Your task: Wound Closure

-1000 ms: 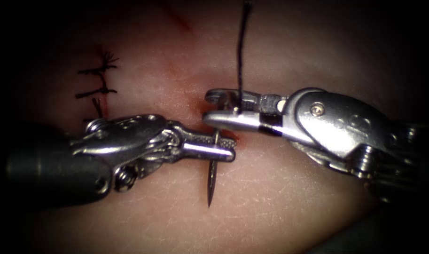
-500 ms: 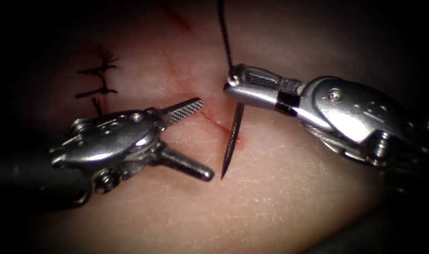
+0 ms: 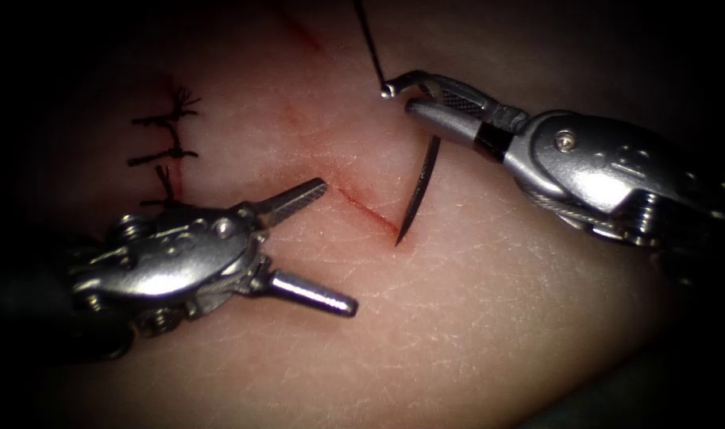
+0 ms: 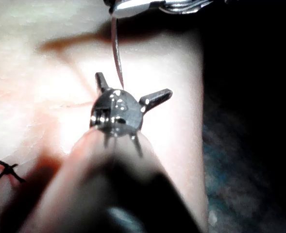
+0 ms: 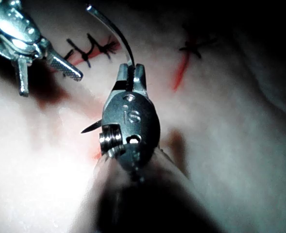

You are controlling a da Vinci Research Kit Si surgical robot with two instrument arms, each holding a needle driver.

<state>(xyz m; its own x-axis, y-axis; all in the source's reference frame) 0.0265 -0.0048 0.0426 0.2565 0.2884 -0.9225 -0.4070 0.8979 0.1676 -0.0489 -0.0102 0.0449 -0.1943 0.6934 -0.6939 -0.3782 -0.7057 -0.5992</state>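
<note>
Needle [image 3: 420,189] clamped around mid-body by right tool [image 3: 426,103], tip hovering by the cut's [image 3: 362,208] right end; left tool [image 3: 314,238] jaws apart, empty. Next, judged: keep the tip square.

The tissue [image 3: 473,318] is the carrying surface, pale and finely creased. A short red cut [image 3: 366,210] runs near the frame's centre (red fluid [image 3: 302,33] streaks the upper middle too). Dark finished stitches [image 3: 165,143] with frayed thread ends sit at upper left.
</note>
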